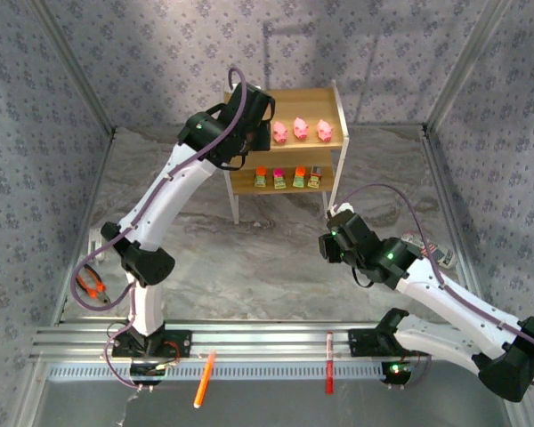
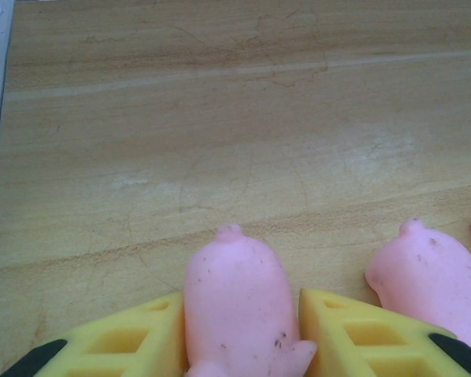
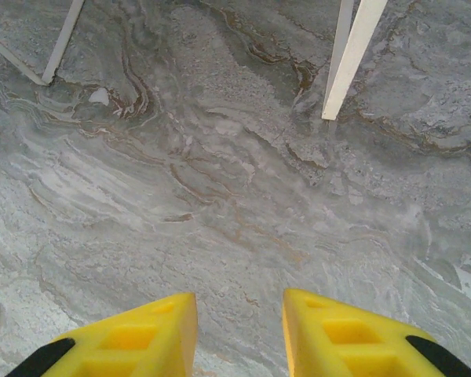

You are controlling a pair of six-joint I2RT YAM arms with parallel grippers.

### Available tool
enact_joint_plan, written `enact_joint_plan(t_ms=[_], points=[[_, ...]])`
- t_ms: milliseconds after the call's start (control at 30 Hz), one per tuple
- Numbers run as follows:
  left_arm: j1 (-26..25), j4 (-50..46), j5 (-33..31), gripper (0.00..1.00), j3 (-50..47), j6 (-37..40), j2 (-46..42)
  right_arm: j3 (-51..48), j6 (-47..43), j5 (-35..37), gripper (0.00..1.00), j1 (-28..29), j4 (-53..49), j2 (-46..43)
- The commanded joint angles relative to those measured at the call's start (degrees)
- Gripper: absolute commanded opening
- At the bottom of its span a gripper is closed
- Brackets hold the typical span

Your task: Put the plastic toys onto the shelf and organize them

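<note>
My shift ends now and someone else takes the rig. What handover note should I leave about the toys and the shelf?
Left gripper: jaws around a pink pig lying on the top board of the shelf; gripping or released, cannot tell.
Right gripper: jaws apart, empty, above the table near the shelf.
Toys: three other pigs in a row on the top board; four blocky toys in a row on the lower board.
Done: all eight toys are on the shelf, sorted by tier.
Left: let go of the pig if held, back the left arm away.
</note>
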Motion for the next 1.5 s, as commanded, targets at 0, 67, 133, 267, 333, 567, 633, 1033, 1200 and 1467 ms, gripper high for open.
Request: enact_joint_plan(t_ms=[0,67,133,267,333,567,633,1033,1200,1467], points=[[0.2,-0.86,-0.39,0.42,2.25,0.04,0.41,-0.2,-0.69,-0.1,0.35,-0.35,0.02,-0.56],[0.2,-0.81,-0.39,0.43,2.35,0.12,0.43,-0.29,-0.69,-0.1,0.35,-0.35,0.02,-0.65],[0.21,-0.64,-0.48,0.43,2.45,0.12,0.4,-0.33,-0.7,-0.07,0.35,-0.37,-0.04,-0.63],[0.27,-0.2,-0.37,0.45,2.49,0.21,0.26,-0.2,-0.69,-0.1,0.35,-0.43,0.02,-0.61],[0.2,-0.02,-0.35,0.45,2.58,0.21,0.03,-0.12,-0.73,-0.19,0.35,-0.43,0.0,-0.65],[0.11,0.75,0.21,0.5,2.61,0.39,-1.17,0.03,-0.74,-0.19,0.35,-0.42,0.02,-0.65],[-0.05,0.93,0.22,0.51,2.58,0.47,-1.79,0.15,-0.76,-0.15,0.35,-0.43,-0.02,-0.56],[-2.02,1.3,-1.23,0.55,0.88,1.35,-6.84,0.81,-0.51,0.14,0.42,-0.43,-0.61,-0.55],[-2.98,3.68,-1.71,0.59,-4.32,2.0,-11.94,1.34,-0.51,0.66,0.47,-0.43,-1.32,-0.56],[-3.26,9.39,-3.64,0.76,-20.14,4.81,-24.35,2.54,-0.36,2.65,0.58,-0.61,-2.67,-0.3]])
